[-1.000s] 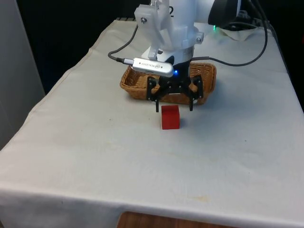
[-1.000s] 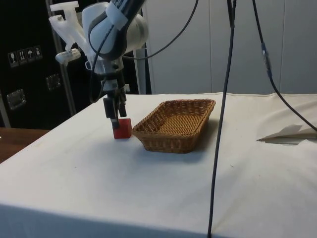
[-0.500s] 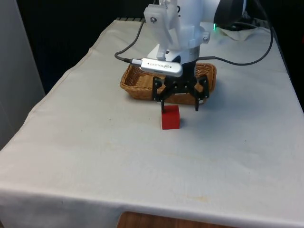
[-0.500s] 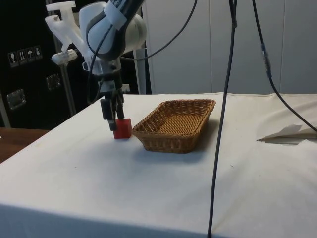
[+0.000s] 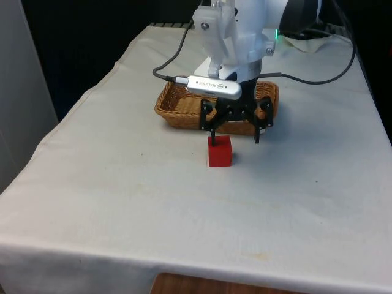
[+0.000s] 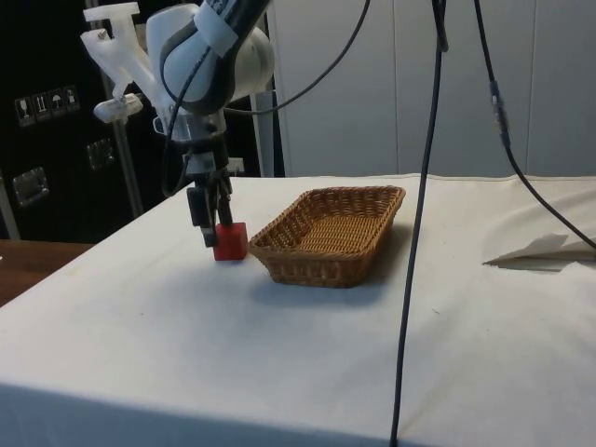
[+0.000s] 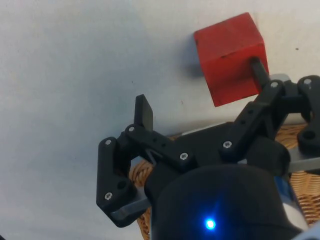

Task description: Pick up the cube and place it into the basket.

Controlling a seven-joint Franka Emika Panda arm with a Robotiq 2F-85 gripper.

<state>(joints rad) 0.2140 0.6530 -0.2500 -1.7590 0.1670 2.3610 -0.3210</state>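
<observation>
red wooden cube (image 5: 219, 151) sat on white cloth (image 5: 122, 184) just before woven wicker basket (image 5: 177, 107). black two-finger gripper (image 5: 234, 136) hung jaws wide, offset; one finger over cube. should re-centre to straddle it before descending.

White-clothed table (image 5: 122, 202) bears red cube (image 5: 219, 152) and basket (image 5: 177, 107).
</observation>
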